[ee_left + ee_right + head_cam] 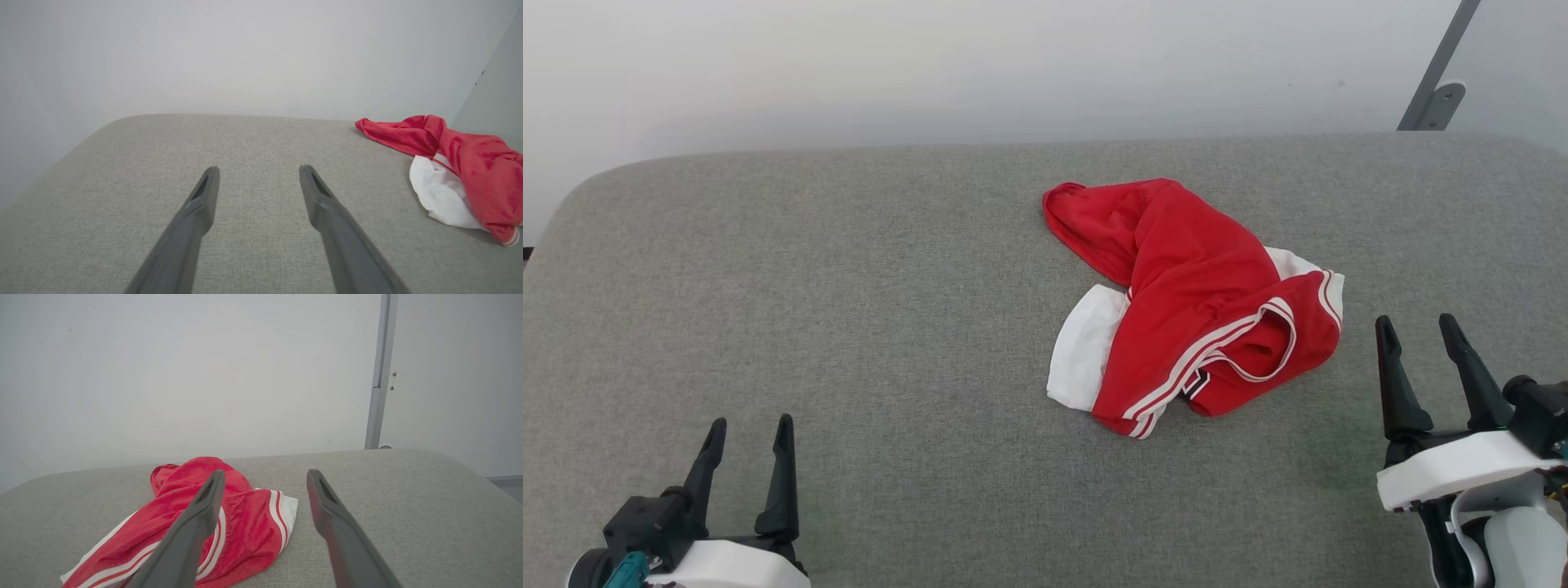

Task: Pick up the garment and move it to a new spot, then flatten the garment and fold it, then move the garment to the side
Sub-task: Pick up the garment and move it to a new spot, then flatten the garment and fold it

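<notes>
Red soft shirt with white sleeve ends [1201,302] lies bunched on the grey cloth table [849,327], near our right gripper [1414,320] and far from our left gripper [752,420], both spread wide, so we should pinch a thick fold.

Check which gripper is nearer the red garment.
Right. The right gripper sits open just right of the garment, not touching it. The left gripper is open at the near left, far from it across the grey surface.
</notes>
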